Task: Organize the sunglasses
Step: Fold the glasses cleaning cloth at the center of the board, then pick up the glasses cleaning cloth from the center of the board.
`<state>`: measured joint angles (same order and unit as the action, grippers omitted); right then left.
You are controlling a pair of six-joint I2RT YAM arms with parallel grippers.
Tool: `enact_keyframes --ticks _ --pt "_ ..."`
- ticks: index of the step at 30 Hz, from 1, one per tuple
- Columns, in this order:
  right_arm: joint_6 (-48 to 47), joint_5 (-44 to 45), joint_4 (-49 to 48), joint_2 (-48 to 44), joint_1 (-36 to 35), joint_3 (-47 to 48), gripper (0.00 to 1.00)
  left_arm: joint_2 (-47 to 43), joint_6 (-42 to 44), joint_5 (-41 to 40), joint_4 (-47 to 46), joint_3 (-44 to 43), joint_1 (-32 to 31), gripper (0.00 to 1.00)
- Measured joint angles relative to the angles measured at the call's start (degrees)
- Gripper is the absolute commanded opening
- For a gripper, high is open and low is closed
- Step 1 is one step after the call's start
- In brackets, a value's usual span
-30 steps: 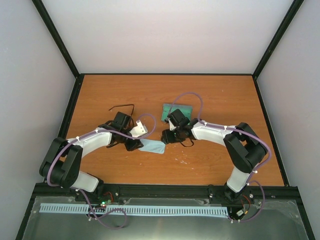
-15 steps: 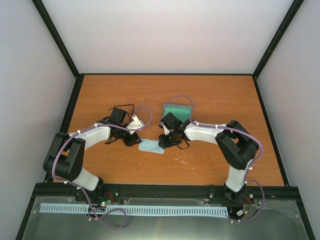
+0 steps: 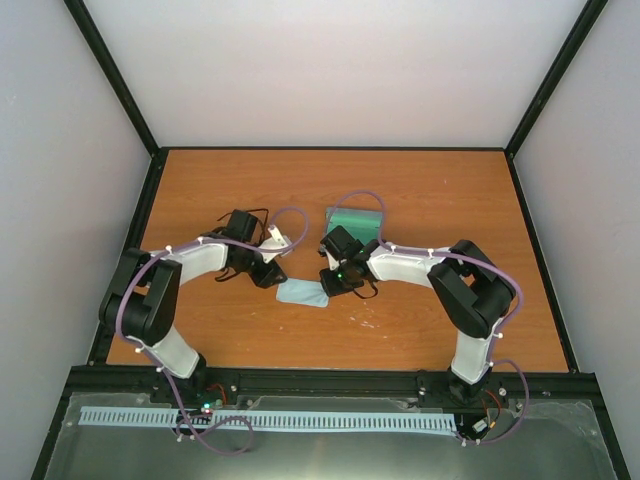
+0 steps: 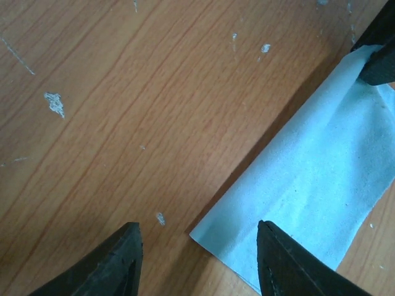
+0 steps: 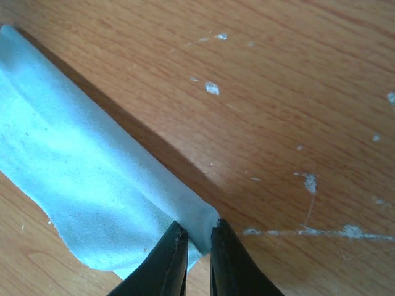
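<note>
The sunglasses show only as thin dark wires behind the left wrist; the arm hides most of them. On the table between the arms lies a light-blue cloth. My right gripper is shut on the cloth's right corner, which is pinched and slightly lifted between the fingers. My left gripper is open, low over the table. The cloth's other corner lies between its fingertips, untouched. In the top view the left gripper and right gripper flank the cloth.
The open case with green lining lies just behind the right wrist. The right gripper's dark finger shows at the top right of the left wrist view. Black frame rails edge the wooden table.
The right gripper has shut on the cloth's right corner. The left gripper has opened a little, and it has shifted slightly toward the back of the table.
</note>
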<state>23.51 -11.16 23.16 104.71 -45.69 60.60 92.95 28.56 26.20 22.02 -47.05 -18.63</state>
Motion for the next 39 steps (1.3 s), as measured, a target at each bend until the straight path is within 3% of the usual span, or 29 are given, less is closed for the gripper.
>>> enact_keyframes --ticks 10,27,32,39 --pt "0.6 0.3 0.0 0.0 0.0 0.0 0.09 1.4 0.6 -0.2 0.6 -0.3 0.0 0.47" --pt "1.3 0.5 -0.1 0.1 0.0 0.0 0.06 3.0 0.5 -0.7 -2.0 0.3 -0.8 0.18" --pt "1.6 0.7 -0.1 0.1 0.0 0.0 0.03 3.0 0.3 -0.3 -1.7 0.4 -1.6 0.01" --pt "2.4 1.5 -0.2 0.1 0.0 0.0 0.03 3.0 -0.2 0.1 -1.5 0.5 -1.7 0.0"
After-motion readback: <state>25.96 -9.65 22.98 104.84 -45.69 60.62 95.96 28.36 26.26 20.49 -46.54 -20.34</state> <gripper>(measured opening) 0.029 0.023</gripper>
